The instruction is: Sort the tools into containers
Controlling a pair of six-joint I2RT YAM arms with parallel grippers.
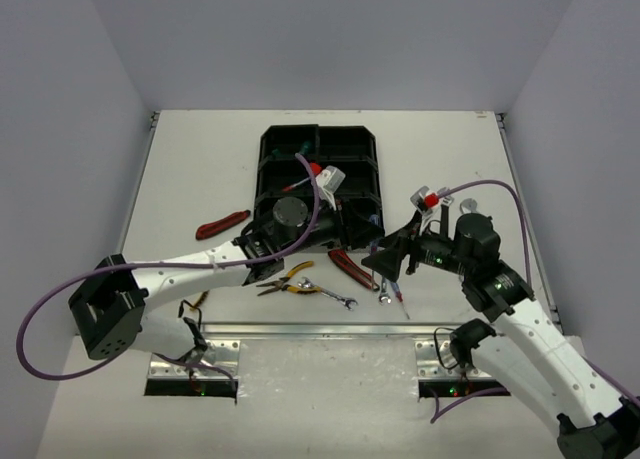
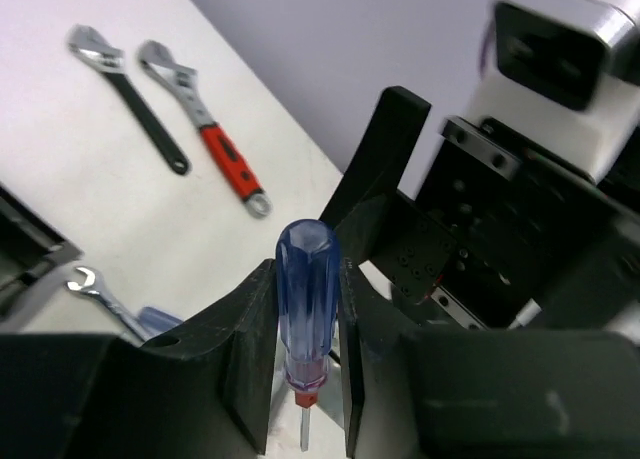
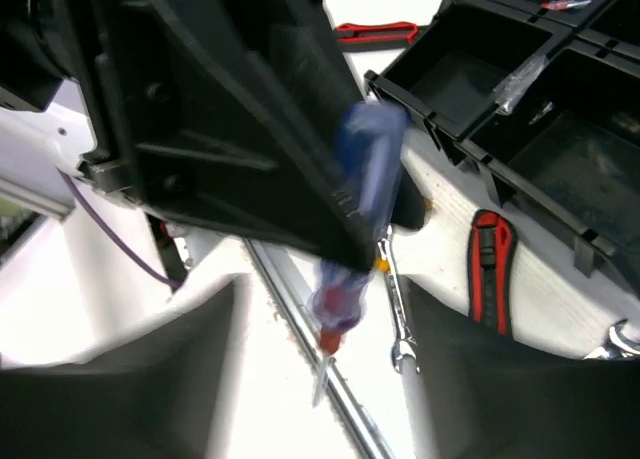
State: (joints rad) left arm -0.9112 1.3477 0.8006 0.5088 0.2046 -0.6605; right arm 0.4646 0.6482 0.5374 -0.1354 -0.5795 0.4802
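A blue-handled screwdriver (image 2: 308, 289) stands upright between the fingers of my left gripper (image 2: 305, 364), which is shut on its handle, the shaft pointing down. In the right wrist view the same screwdriver (image 3: 340, 294) hangs out of the left gripper's black fingers (image 3: 250, 129). My right gripper (image 3: 320, 379) is open, its fingers wide on either side and clear of the tool. From above, the two grippers (image 1: 355, 241) (image 1: 388, 257) meet nose to nose just in front of the black organizer tray (image 1: 272, 144); there the screwdriver is partly hidden.
On the table lie yellow pliers (image 1: 290, 282), a red-black utility knife (image 1: 352, 267) and small wrenches (image 1: 338, 298) (image 1: 385, 291). Two adjustable wrenches, one black-handled (image 2: 135, 99) and one red-handled (image 2: 210, 139), lie to the right. The tray holds a few screwdrivers (image 1: 305, 174).
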